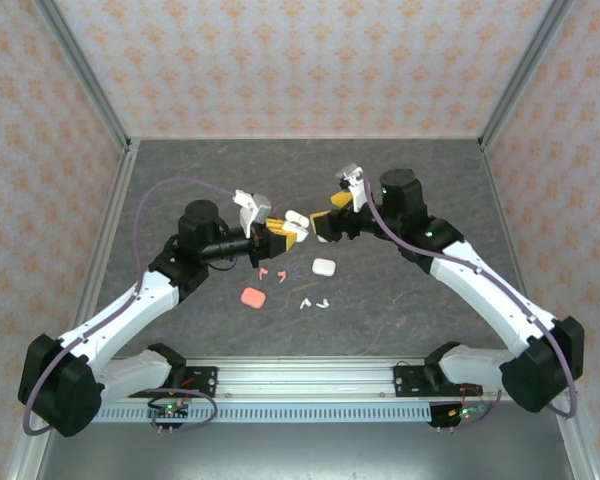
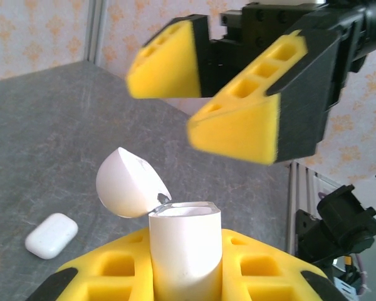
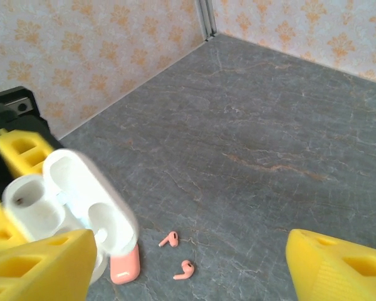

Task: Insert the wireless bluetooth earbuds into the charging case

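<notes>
My left gripper [image 1: 279,236] is shut on the body of a white charging case [image 2: 185,235], holding it upright above the table with its lid [image 2: 128,184] flipped open. From the right wrist view the case [image 3: 62,200] shows its hollow wells. My right gripper [image 1: 321,226] hangs open just right of the case, its yellow fingers [image 2: 237,128] apart with nothing between them. On the table lie two coral earbuds [image 3: 170,239] [image 3: 185,270], and two white earbuds [image 1: 303,302] [image 1: 323,302] lie nearer the front.
A closed white case [image 1: 323,267] lies on the table below the grippers. A coral case [image 1: 252,298] sits left of the white earbuds. Patterned walls enclose the grey table [image 1: 420,190] on three sides, and the rail with the arm bases runs along the near edge.
</notes>
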{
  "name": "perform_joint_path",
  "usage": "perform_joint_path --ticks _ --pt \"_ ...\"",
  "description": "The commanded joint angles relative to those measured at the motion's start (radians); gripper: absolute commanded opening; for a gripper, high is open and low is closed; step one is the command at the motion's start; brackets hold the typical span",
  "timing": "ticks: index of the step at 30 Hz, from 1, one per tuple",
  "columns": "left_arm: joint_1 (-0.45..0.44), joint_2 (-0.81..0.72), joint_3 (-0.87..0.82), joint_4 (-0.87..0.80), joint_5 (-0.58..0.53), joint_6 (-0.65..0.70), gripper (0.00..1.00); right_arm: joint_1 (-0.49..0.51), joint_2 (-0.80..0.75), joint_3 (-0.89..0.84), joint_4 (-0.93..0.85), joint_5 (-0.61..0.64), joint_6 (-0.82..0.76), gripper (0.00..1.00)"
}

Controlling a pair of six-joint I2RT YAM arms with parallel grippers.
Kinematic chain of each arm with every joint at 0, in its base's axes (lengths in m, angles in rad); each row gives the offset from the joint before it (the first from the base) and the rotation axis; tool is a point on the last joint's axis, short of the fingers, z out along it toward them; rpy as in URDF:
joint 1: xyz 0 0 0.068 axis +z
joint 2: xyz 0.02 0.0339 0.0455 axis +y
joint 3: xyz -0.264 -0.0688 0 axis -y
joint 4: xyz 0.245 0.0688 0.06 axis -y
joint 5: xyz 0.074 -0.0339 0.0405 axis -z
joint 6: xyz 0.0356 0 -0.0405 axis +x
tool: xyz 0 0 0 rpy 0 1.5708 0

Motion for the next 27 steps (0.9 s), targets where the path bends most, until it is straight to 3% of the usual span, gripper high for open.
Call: perform_joint_path --ticks 1,5,12,17,27 --pt "-0.010 -0.055 -0.026 -0.006 -0.044 0.084 0.00 -0.005 -0.062 -0.020 -0.090 0.017 0.041 0.72" --pt "-0.010 -0.121 -0.057 0.002 -0.074 0.106 0.00 0.010 -0.039 -0.096 -0.158 0.004 0.129 0.60" --pt "-0.010 -0.251 -0.072 -0.088 -0.148 0.153 0.00 0.149 0.080 -0.227 -0.103 0.144 0.270 0.50" --pt "-0.010 -0.309 -0.071 -0.153 -0.156 0.160 0.00 0.246 0.231 -0.200 -0.102 0.218 0.317 0.45" --pt "-0.010 -0.358 -0.081 -0.188 -0.180 0.158 0.00 0.337 0.462 -0.092 -0.184 0.298 0.290 0.42"
